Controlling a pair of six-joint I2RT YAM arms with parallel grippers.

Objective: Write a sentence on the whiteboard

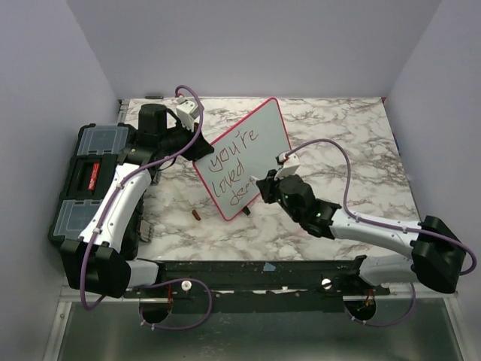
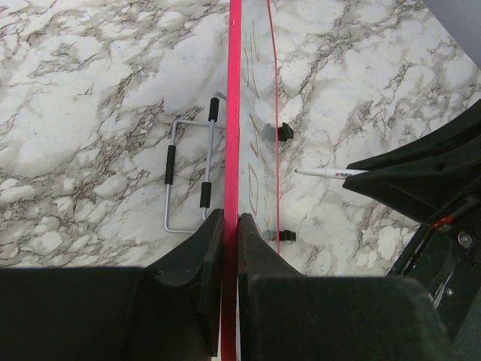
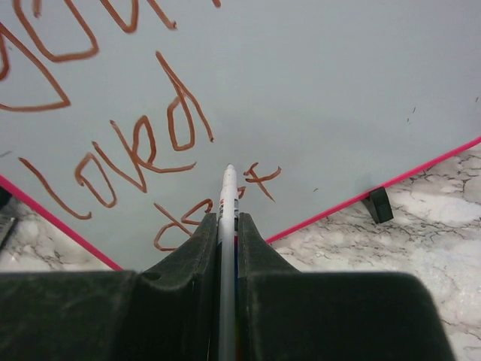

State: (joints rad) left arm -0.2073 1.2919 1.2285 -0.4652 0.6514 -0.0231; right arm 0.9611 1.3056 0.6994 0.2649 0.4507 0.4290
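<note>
Whiteboard (image 1: 244,154) stands tilted on the marble surface (image 1: 338,135), mid-table, right of the toolbox (image 1: 94,177). I see left fingers (image 2: 201,252) clamped on its red frame edge. Right fingers (image 3: 197,252) are clamped on a marker (image 3: 228,192), tip at the board beside brown lettering "you're loved". Wire stand (image 2: 188,177) props the board up from behind.

The whiteboard (image 3: 338,90) face is smooth and glossy. The table (image 2: 90,90) has a smooth marble-pattern finish. The marker (image 3: 228,195) barrel is smooth plastic.
</note>
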